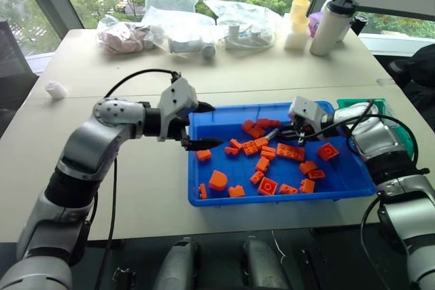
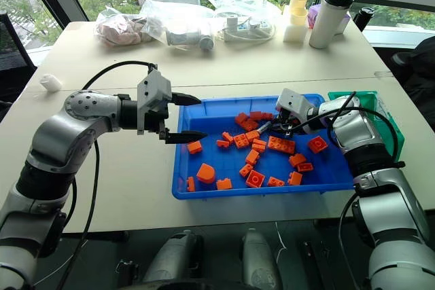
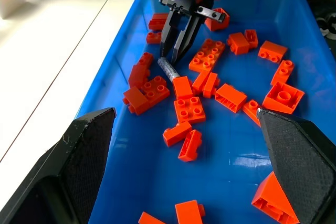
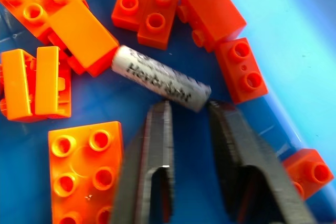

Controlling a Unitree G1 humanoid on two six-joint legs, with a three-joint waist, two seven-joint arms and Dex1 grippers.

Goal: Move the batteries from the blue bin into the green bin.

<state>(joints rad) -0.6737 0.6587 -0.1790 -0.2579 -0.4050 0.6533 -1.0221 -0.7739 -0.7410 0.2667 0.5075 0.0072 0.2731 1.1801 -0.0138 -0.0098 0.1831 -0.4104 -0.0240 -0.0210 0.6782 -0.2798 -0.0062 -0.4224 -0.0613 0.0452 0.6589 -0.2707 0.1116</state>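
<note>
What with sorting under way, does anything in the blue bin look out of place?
One silver-grey battery lies flat among the orange bricks in the blue bin, just at the tips of the right gripper: the one non-brick visible there. Nothing looks spilled or damaged.

silver jointed arms, black cables, white wrist housings, black claw [image 1: 202, 125] fingers

Bright blue bin [image 1: 340, 185] holds orange bricks [image 1: 290, 151] and one silver-grey battery [image 4: 160, 78] with black lettering. A green bin [image 2: 391, 123] sits at its right. Black fingers [image 4: 152, 150] tip both grey-and-white arms. The table [image 1: 136, 195] is pale beige.
</note>
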